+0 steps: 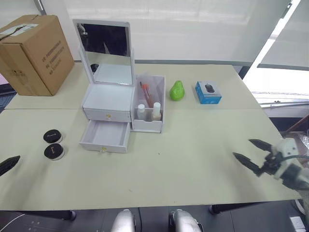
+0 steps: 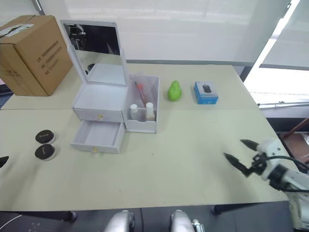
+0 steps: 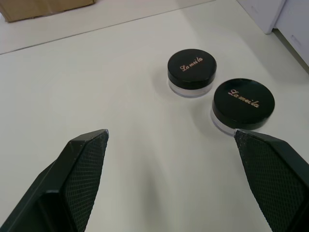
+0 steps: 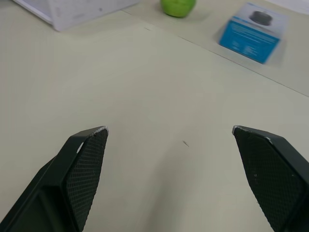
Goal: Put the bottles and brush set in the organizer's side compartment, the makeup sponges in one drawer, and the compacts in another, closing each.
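Note:
The white organizer (image 1: 108, 99) with its raised mirror stands at the table's back left. Its lower drawer (image 1: 105, 137) is pulled open and looks empty, while the upper drawer is shut. Its side compartment (image 1: 148, 124) holds two small bottles (image 1: 156, 111) and the brush set (image 1: 145, 92). A green pear sits just right of it. Two black-lidded compacts (image 3: 191, 72) (image 3: 243, 103) lie left of the open drawer, a little ahead of my open left gripper (image 3: 170, 133). My right gripper (image 1: 244, 148) hovers open and empty over the table's front right.
A cardboard box (image 1: 34, 50) stands at the back left corner. A small blue box (image 1: 208, 92) with a mouse pictured on it lies right of the pear. Bare tabletop (image 1: 193, 159) stretches between the organizer and my right gripper.

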`<state>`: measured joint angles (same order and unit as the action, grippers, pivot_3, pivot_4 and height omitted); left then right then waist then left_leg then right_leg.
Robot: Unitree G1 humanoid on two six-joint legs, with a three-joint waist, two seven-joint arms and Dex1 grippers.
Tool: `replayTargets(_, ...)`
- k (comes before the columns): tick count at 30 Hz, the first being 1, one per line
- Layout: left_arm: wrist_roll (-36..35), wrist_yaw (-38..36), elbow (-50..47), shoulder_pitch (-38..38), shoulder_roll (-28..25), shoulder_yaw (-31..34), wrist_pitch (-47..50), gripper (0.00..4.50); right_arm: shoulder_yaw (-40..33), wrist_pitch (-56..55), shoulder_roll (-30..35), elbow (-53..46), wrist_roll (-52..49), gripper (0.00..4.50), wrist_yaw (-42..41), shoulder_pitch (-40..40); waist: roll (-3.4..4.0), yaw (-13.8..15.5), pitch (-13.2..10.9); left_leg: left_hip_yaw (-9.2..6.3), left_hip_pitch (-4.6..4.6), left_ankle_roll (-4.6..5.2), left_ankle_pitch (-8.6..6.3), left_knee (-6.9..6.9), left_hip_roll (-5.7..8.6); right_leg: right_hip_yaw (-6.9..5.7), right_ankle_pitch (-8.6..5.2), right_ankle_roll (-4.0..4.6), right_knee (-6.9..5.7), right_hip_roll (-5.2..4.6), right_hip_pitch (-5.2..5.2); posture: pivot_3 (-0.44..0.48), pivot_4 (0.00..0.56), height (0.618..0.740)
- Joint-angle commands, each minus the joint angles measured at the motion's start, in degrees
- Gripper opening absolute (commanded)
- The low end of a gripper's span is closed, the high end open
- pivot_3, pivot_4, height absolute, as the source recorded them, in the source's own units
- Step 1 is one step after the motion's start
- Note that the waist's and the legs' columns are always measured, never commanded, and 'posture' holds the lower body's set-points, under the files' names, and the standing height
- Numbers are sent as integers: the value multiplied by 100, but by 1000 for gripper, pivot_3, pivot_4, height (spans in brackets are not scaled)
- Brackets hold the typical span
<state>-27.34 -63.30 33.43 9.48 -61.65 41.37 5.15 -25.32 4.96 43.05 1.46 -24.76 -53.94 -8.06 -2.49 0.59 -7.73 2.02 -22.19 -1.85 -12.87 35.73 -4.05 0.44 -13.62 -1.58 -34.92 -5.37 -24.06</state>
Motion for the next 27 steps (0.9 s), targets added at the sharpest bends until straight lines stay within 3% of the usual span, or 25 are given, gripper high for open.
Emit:
replayTargets(1, 84, -101, -100, -133, -108, -41, -86, 4472, -174, -256, 44, -68, -32, 4500, -51, 46, -1, -16, 1, 0, 2, 0, 0, 0, -3, 1, 0, 0, -1, 4, 0, 0, 150, 722)
replayTargets(9, 33, 8, -782, 82, 251, -19, 104, 4472, 206, 141, -196, -775, -197, 4500, 243, 421, 2, -12, 2, 9, 10, 0, 0, 0, -6, 10, 1, 1, -7, 8, 1, 0, 150, 722)
replayTargets(14, -322, 844, -2401, 515, 1179, 311, 587, 4472, 809, 725, -436, -1611, -478, 4500, 505, 1097, -2, 2, 4, 16, 8, 0, 0, 3, -6, 13, 2, 0, -7, 5, 4, 0, 150, 722)
replayTargets(20, -645, 2029, -4074, 1056, 2659, 376, 1021, 4472, 1932, 1563, -1001, -2401, -880, 4500, 808, 2684, -12, -9, 12, 20, 8, 41, 25, 8, -16, 22, 9, 3, -12, 18, 16, 0, 150, 722)
replayTargets(23, -425, 2634, -4467, 1114, 3186, 185, 1016, 4472, 2354, 1822, -1400, -2521, -1102, 4500, 832, 3433, -18, 13, 15, 19, 7, 42, 25, 13, -19, 20, 12, 8, -12, 22, 13, 0, 150, 722)
replayTargets(27, 105, 3367, -4504, 1026, 3504, -102, 951, 4472, 2785, 2064, -1563, -2730, -1315, 4500, 569, 3774, -27, 81, 21, 23, -7, 42, 25, 18, -23, 10, 27, 35, -9, 17, 11, 0, 150, 722)
